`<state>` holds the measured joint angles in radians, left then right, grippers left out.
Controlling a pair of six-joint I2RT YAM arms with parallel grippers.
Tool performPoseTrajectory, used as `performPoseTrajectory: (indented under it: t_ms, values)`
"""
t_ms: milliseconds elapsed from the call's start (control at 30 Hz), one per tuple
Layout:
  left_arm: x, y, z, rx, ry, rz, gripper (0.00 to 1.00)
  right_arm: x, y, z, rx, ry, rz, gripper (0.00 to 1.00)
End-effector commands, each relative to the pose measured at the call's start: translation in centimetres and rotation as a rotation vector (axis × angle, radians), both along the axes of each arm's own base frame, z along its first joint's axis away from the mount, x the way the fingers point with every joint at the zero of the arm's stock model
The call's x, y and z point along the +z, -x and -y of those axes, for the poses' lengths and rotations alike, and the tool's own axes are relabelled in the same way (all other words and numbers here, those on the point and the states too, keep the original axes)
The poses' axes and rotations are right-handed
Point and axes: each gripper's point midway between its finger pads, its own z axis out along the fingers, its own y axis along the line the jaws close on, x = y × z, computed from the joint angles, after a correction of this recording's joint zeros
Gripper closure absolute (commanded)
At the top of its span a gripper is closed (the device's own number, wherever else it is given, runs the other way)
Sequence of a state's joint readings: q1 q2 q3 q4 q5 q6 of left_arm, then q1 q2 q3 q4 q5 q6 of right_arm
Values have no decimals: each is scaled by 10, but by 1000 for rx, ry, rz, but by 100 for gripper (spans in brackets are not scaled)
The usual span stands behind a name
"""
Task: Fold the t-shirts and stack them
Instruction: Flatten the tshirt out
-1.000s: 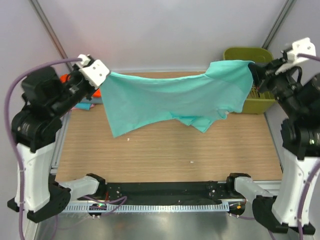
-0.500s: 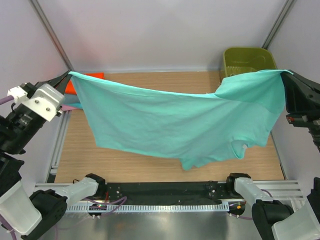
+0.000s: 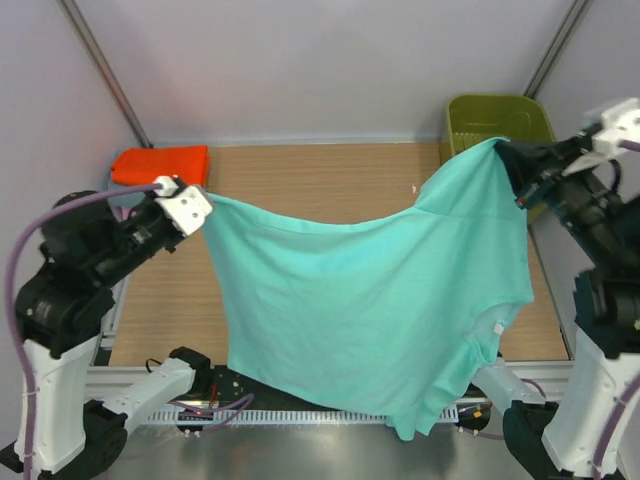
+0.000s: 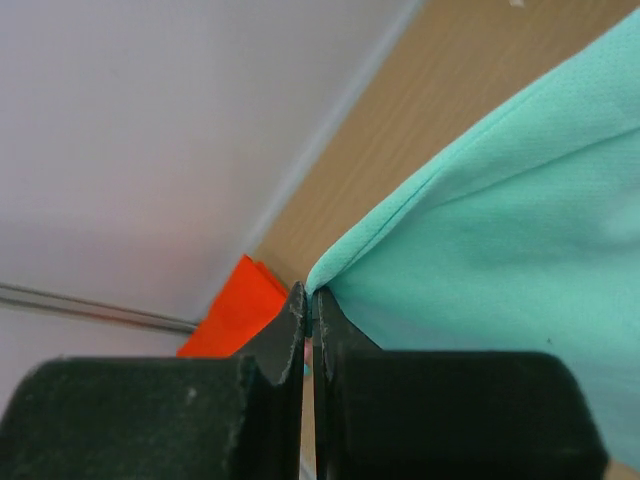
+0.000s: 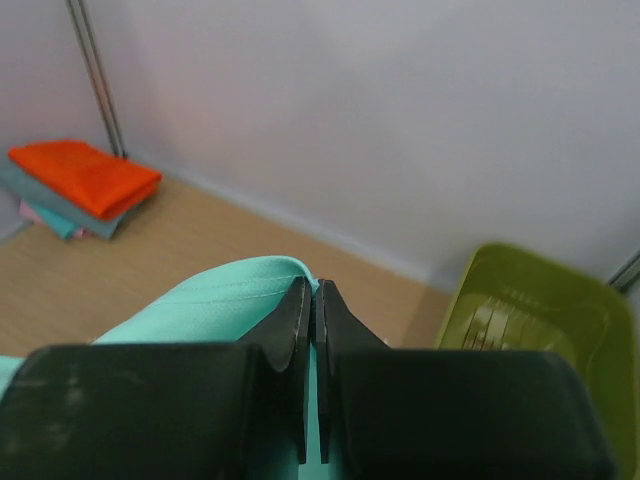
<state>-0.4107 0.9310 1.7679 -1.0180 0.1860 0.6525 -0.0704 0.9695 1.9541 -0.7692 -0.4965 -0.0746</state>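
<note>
Overhead, wooden table [image 3: 330, 170], pale walls [image 3: 300, 60], corner basket [image 3: 497, 112], mint t-shirt [image 3: 370, 300] aloft

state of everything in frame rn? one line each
mint-green t-shirt: unfolded, lifted, hanging spread between both grippers
left gripper: shut on one shirt corner
right gripper: shut on the opposite shirt edge
folded stack: folded, lying flat at far left, orange shirt on top
basket: upright at far right, contents unclear
</note>
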Motion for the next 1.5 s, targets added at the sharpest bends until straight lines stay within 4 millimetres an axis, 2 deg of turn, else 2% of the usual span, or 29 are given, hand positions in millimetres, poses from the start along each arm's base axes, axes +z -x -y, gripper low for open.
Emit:
performPoseTrajectory:
  t_ms: [0,67,100,167,200,267,300,400,433,467,500,533,600,633,700,767,833,867,900,933,967,1000,1033,1067,1100,1133,1333,1400,1467]
  values:
    - [-63,-8,2,12,-47,-123,100,-70,-47,-2,43,44,-178,99]
    - [-87,-10,3,11,-58,-165,100,-98,-64,-1,57,65,-239,99]
    - [-120,-14,6,7,-88,-238,100,-131,-81,-3,85,69,-325,99]
    - [-148,-18,10,-3,-108,-297,100,-160,-99,-4,103,72,-393,99]
    - [-172,-22,13,-9,-129,-353,100,-190,-116,-3,114,67,-479,99]
    - [-192,-32,16,-2,-143,-389,100,-217,-132,-9,147,86,-552,99]
    - [-203,-41,19,2,-155,-407,100,-241,-147,-11,161,92,-623,99]
    - [-240,-62,22,16,-203,-486,100,-269,-169,-17,181,139,-683,99]
    - [-247,-67,22,19,-205,-505,100,-286,-182,-18,183,148,-726,99]
    - [-251,-73,22,23,-203,-518,100,-290,-192,-16,179,156,-734,99]
    - [-254,-85,17,48,-190,-523,100,-297,-197,-27,207,183,-740,99]
    - [-266,-97,15,63,-197,-557,100,-318,-211,-28,212,186,-790,99]
    - [-273,-118,4,110,-180,-581,100,-323,-230,-31,211,203,-781,99]
    - [-286,-131,2,125,-175,-624,100,-331,-238,-34,219,207,-792,99]
    - [-279,-155,-10,183,-133,-629,100,-349,-263,-38,224,212,-815,99]
    - [-294,-176,-24,240,-124,-675,100,-363,-286,-43,230,213,-828,99]
    - [-287,-205,-31,276,-104,-631,100,-368,-304,-42,209,215,-817,99]
    - [-299,-218,-38,303,-113,-652,100,-358,-318,-42,196,208,-785,99]
    - [-283,-233,-37,307,-101,-613,100,-371,-328,-43,190,202,-805,99]
    - [-278,-242,-37,310,-90,-601,100,-371,-336,-42,180,198,-799,99]
    - [-278,-251,-36,310,-85,-600,100,-362,-347,-45,175,194,-765,99]
    - [-296,-260,-34,302,-94,-638,100,-378,-357,-43,163,194,-787,99]
    - [-288,-274,-31,294,-91,-627,100,-382,-365,-40,139,197,-784,99]
    - [-296,-279,-30,291,-94,-660,100,-373,-375,-39,127,195,-756,99]
    - [-324,-283,-27,289,-107,-754,100,-377,-381,-38,117,195,-759,99]
    - [-314,-296,-25,289,-98,-736,100,-388,-391,-34,91,199,-767,99]
    - [-352,-326,-24,315,-98,-795,100,-400,-417,-30,52,226,-732,99]
    - [-353,-335,-25,333,-95,-788,100,-408,-423,-31,48,231,-732,99]
    - [-366,-340,-26,347,-101,-805,100,-414,-427,-30,44,233,-733,99]
